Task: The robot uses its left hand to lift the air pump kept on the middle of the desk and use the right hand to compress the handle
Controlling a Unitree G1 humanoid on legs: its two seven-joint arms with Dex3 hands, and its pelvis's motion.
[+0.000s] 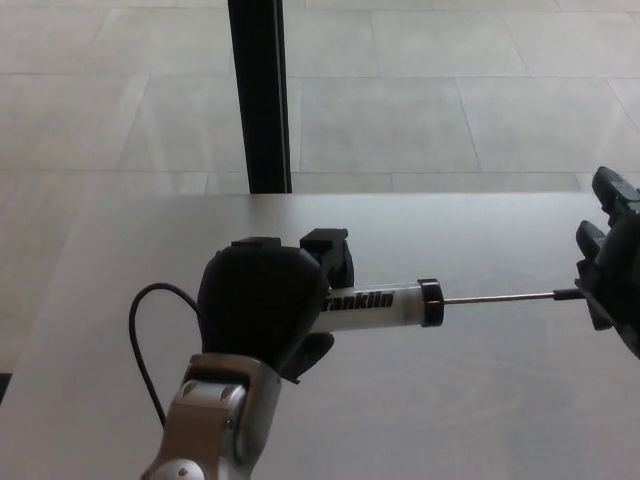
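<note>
The air pump (378, 305) has a white barrel with black lettering and a black collar, and it is held level above the desk (470, 400). My left hand (262, 318) is shut on the barrel's left end, hiding that end. A thin metal rod (500, 297) runs right from the collar to my right hand (610, 270) at the picture's right edge. The right hand covers the pump's handle, so the handle itself is hidden. A black cable (138, 345) loops out from my left hand.
A black upright post (260, 95) stands behind the desk's far edge, left of the middle. Beyond it lies a pale tiled floor (420, 90). The desk's light wooden top stretches across the whole lower picture.
</note>
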